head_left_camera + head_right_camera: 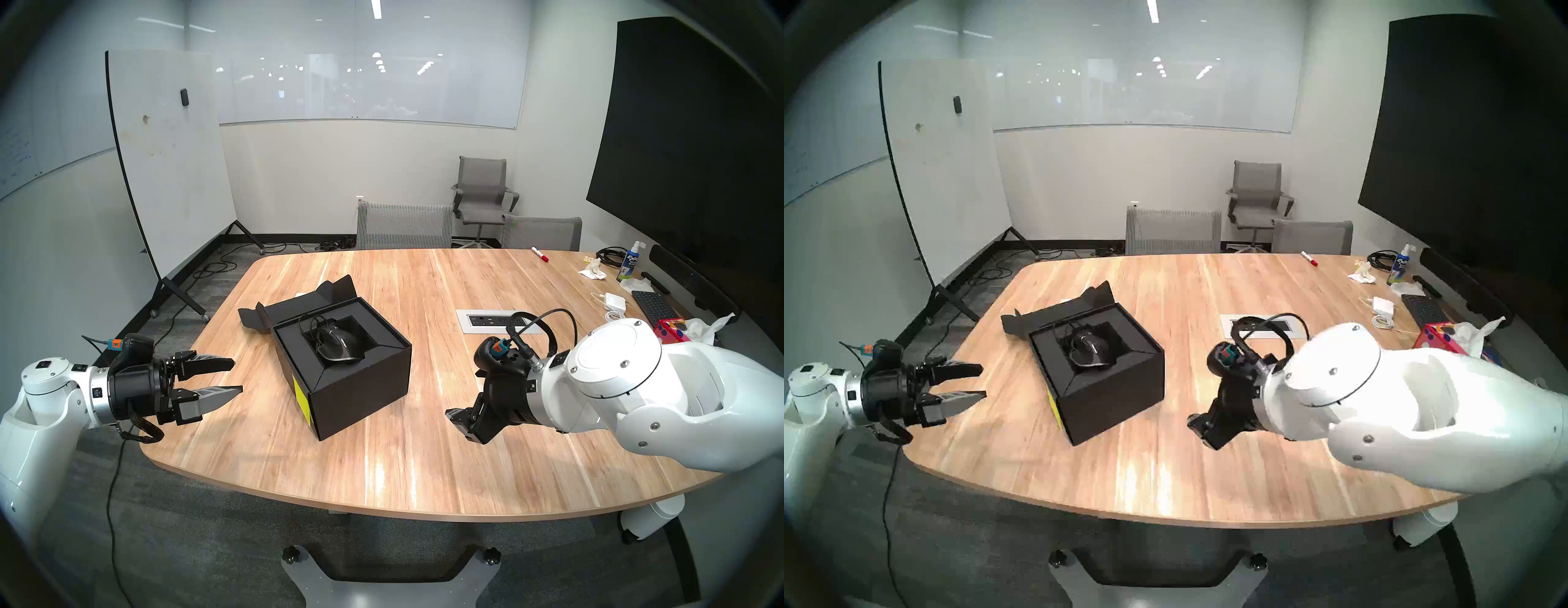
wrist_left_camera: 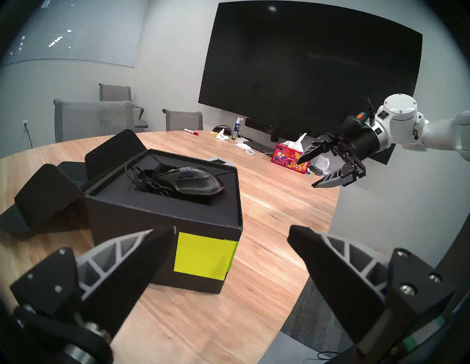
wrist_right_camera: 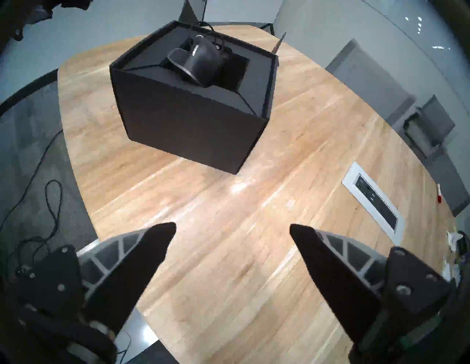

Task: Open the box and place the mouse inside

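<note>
Head stereo left view, read left to right: left gripper (image 1: 235,375) hovers at the table's (image 1: 424,458) left edge, pointing roughly level toward the box, jaws spread wide with nothing between them. Just to its right sits the box (image 1: 360,382), a black cube set at an angle on the wood, lid flap (image 1: 297,310) folded back and lying open behind it on the far-left side. A yellow sticky note (image 1: 303,401) is stuck on the near-left face. The mouse (image 1: 339,346) lies inside the recessed black insert, its thin cable (image 1: 312,329) bunched beside it at the far-left end of the recess. Right of the box, bare wood, then the right gripper (image 1: 460,424), tilted downward toward the table and well apart from the box; the right wrist view shows its fingers (image 3: 152,244) held wide apart, holding nothing, with only table surface between them. Behind it a power outlet panel (image 1: 496,320) is set into the table. Far right: white adapter (image 1: 613,301), keyboard (image 1: 653,305), red tissue box (image 1: 670,331), spray bottle (image 1: 630,263).
</note>
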You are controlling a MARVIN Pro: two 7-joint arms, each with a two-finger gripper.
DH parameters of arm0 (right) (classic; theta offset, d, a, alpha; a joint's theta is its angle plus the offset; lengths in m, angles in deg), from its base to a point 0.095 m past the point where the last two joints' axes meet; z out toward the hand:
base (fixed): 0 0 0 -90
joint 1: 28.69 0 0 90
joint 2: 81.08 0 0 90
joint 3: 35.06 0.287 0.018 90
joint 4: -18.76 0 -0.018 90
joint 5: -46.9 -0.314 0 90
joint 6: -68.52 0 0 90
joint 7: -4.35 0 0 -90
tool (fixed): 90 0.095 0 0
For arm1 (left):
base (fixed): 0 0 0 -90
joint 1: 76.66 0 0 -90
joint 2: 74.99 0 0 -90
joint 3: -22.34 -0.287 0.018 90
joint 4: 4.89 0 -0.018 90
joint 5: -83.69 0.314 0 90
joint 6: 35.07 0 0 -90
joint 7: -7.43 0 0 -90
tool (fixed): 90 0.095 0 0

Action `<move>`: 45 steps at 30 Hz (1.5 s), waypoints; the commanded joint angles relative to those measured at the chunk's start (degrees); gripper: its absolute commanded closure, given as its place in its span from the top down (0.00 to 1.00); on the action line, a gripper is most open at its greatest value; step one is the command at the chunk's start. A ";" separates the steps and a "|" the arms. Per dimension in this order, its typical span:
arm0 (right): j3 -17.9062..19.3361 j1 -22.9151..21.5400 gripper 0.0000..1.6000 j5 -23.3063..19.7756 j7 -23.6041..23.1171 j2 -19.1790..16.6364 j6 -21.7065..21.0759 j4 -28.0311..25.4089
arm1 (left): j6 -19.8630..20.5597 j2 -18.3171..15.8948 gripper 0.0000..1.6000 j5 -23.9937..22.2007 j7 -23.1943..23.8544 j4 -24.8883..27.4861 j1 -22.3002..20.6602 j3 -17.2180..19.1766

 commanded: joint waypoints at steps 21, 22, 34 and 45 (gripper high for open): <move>-5.59 8.91 1.00 8.45 -3.80 -9.41 22.00 -0.71 | 0.09 0.10 1.00 0.23 0.25 0.21 -0.46 0.36; -5.98 9.14 1.00 9.15 -4.18 -9.51 22.95 -0.71 | 0.10 0.11 1.00 0.24 0.26 0.21 -0.47 0.36; -9.45 11.55 1.00 18.25 -8.06 -10.25 33.45 -0.71 | 0.22 0.25 1.00 0.42 0.37 0.19 -0.61 0.37; -12.10 13.63 1.00 27.93 -10.42 -10.60 44.00 -0.71 | 0.31 0.37 1.00 0.56 0.51 0.21 -0.72 0.43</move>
